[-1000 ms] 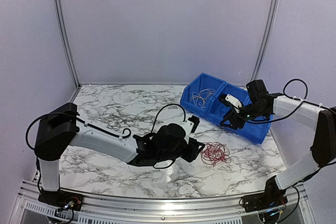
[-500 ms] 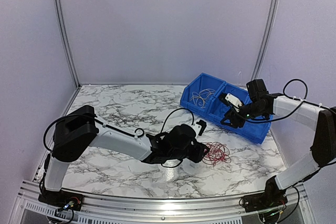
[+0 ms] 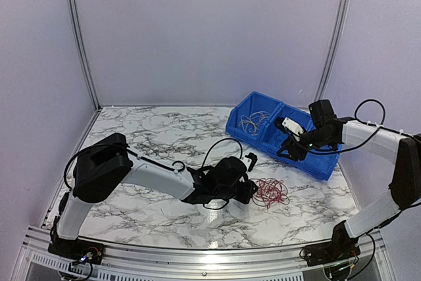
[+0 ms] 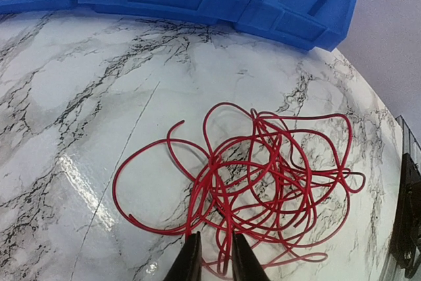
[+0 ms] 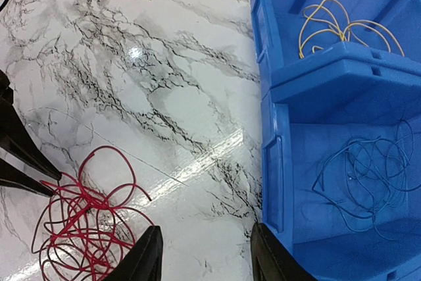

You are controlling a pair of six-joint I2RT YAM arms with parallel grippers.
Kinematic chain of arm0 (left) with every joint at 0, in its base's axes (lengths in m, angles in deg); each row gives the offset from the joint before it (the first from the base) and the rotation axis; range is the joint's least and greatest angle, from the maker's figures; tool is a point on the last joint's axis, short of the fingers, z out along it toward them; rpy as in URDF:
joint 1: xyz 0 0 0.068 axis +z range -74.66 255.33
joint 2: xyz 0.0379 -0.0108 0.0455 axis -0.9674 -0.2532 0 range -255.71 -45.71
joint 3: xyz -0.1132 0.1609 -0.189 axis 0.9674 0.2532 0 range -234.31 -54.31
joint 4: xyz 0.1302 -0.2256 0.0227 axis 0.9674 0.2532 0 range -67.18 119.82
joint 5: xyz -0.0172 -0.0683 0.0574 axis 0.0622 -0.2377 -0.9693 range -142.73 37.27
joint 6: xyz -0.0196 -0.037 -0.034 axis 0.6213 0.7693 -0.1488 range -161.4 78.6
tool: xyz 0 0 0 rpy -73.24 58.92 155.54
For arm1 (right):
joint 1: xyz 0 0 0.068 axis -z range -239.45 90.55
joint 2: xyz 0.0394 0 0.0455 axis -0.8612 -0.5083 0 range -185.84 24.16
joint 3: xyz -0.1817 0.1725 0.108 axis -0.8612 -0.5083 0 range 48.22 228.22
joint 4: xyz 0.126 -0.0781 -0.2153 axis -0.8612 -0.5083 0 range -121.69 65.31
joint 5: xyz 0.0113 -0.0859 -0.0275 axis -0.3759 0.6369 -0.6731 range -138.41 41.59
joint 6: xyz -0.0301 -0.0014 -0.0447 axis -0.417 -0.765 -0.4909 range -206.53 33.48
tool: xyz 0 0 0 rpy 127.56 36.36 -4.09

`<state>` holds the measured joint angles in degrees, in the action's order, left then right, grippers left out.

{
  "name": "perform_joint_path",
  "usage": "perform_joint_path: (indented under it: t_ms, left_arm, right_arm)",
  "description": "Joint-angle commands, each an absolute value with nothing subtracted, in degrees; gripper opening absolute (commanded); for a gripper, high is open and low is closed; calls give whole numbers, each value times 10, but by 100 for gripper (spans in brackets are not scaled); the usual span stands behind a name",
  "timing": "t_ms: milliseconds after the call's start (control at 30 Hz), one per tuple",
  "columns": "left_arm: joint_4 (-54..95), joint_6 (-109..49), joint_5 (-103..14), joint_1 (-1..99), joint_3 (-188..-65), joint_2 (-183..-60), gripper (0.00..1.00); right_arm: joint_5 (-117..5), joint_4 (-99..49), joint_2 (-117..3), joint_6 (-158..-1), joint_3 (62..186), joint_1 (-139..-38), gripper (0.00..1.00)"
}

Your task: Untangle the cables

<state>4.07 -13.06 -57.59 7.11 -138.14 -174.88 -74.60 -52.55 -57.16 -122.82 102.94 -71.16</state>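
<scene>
Cables: tan bunch (image 5: pixel 342 27) and blue bunch (image 5: pixel 368 169) in separate bin (image 5: pixel 270 162) compartments; red tangle (image 4: pixel 263 182) unsorted on tabletop (image 3: pixel 145 136), left tool (image 4: pixel 212 258) narrowly parted at its edge, right tool (image 5: pixel 205 255) wide, empty.

From the lower left, the left arm (image 3: pixel 151 179) stretches low toward the middle of the frame. The left claw (image 4: pixel 214 258) points right, its jaws only narrowly parted. The right arm (image 3: pixel 368 136) rises at the right edge and bends leftward, wrist tipped down. The right claw (image 5: pixel 205 255) is spread wide.
</scene>
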Motion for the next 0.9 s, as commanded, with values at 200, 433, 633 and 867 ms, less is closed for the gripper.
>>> perform_joint_path:
  t_ms: [200,433,633,867]
  left_arm:
    - [55,-128,-569,77,-1391,-1739,7]
    - [55,-152,-574,73,-1344,-1658,5]
    - [54,-209,-578,59,-1314,-1580,3]
    - [55,-265,-574,16,-1311,-1469,3]
  right_arm:
    - [-737,-515,-575,-1234,1029,-710,45]
    - [-737,-515,-576,-1236,1029,-711,45]
    - [-739,-515,-567,-1237,1030,-710,45]
    - [-760,-534,-505,-1230,1067,-706,46]
